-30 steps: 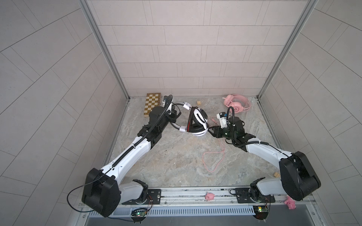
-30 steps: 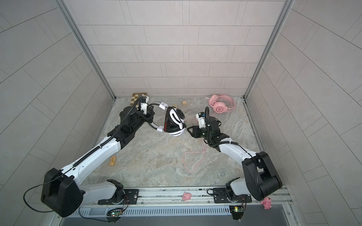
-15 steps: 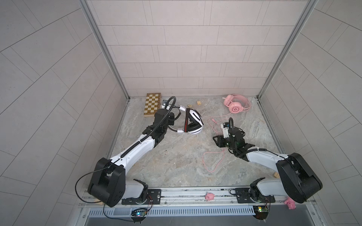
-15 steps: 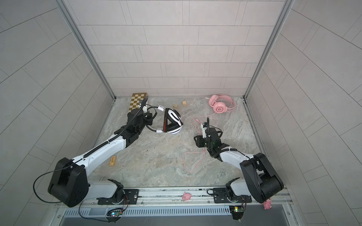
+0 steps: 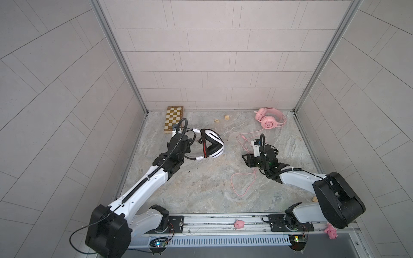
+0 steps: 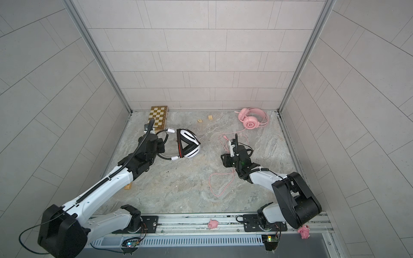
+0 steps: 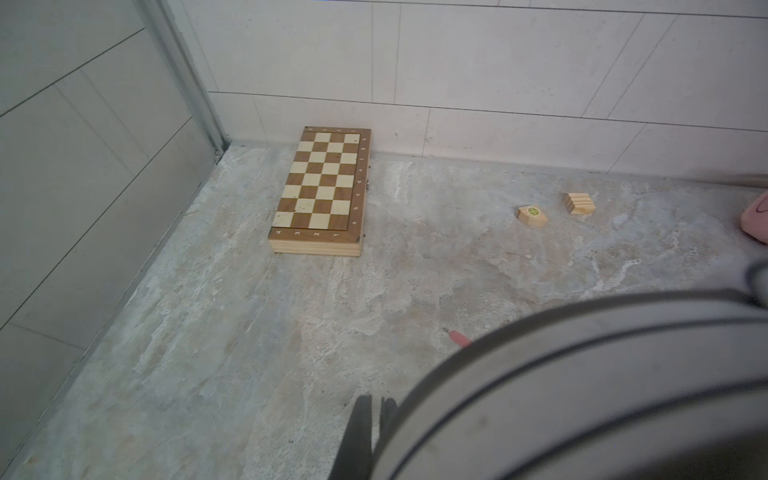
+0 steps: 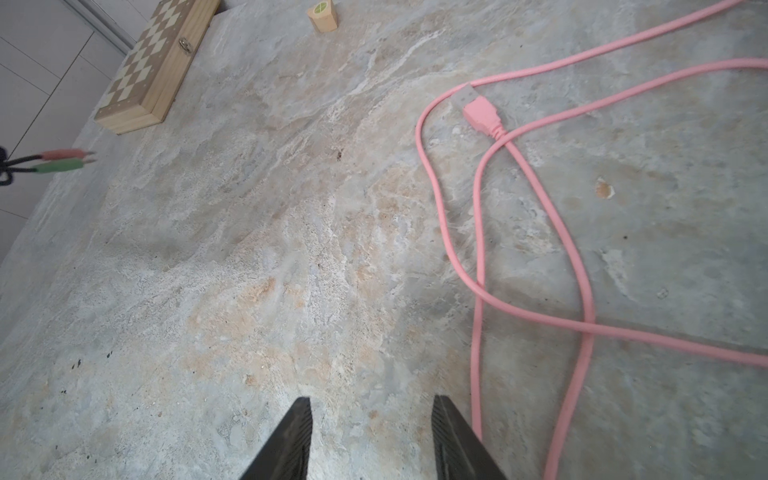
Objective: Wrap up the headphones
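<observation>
Pinching headband of white, black-striped over-ear headphones (image 5: 214,145), left gripper (image 7: 374,405) fingers pressed together; hovering right gripper (image 8: 372,409) spread, risking snagging loose pink cord (image 8: 476,353).

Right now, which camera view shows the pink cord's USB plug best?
The right wrist view: the pink USB plug lies close and sharp on the table. In both top views it is only a tiny pink speck. The left wrist view does not show it.
</observation>
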You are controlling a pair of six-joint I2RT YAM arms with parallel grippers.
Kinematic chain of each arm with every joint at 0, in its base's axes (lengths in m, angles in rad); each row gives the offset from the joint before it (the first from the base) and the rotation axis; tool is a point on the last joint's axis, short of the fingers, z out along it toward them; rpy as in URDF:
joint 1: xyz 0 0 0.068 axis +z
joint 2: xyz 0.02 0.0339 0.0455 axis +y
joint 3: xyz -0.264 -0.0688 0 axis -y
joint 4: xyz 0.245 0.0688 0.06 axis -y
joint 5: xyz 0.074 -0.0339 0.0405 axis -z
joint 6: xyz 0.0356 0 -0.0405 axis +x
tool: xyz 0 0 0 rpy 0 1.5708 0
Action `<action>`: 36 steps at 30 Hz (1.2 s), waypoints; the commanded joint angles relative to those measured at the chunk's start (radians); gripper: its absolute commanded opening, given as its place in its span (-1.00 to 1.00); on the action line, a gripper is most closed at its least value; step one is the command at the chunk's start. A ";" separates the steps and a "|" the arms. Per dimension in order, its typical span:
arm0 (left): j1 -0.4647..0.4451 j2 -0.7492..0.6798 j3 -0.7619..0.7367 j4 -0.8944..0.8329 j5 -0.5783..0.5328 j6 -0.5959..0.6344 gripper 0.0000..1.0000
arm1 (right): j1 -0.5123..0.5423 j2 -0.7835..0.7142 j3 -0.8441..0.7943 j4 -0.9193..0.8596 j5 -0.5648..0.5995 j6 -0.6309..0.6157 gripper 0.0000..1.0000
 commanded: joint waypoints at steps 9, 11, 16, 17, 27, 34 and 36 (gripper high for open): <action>0.016 -0.035 -0.001 -0.103 0.033 -0.112 -1.00 | 0.005 -0.008 0.033 -0.039 0.009 0.003 -0.04; 0.016 -0.020 -0.017 -0.096 0.035 -0.135 -1.00 | 0.005 -0.008 0.034 -0.043 0.011 0.001 -0.04; 0.058 0.035 -0.012 -0.102 -0.026 -0.144 -1.00 | 0.005 0.000 0.039 -0.042 0.009 0.002 -0.04; 0.078 0.049 -0.001 -0.113 -0.035 -0.164 -1.00 | 0.005 0.005 0.041 -0.042 0.008 0.003 -0.04; 0.239 0.173 0.048 -0.101 -0.011 -0.256 -1.00 | 0.005 0.035 0.053 -0.045 -0.005 0.010 -0.04; 0.366 0.252 0.064 -0.132 0.031 -0.374 -1.00 | 0.006 0.050 0.061 -0.046 -0.011 0.013 -0.04; 0.394 0.268 0.065 -0.151 0.032 -0.402 -1.00 | 0.005 0.050 0.063 -0.046 -0.013 0.015 -0.04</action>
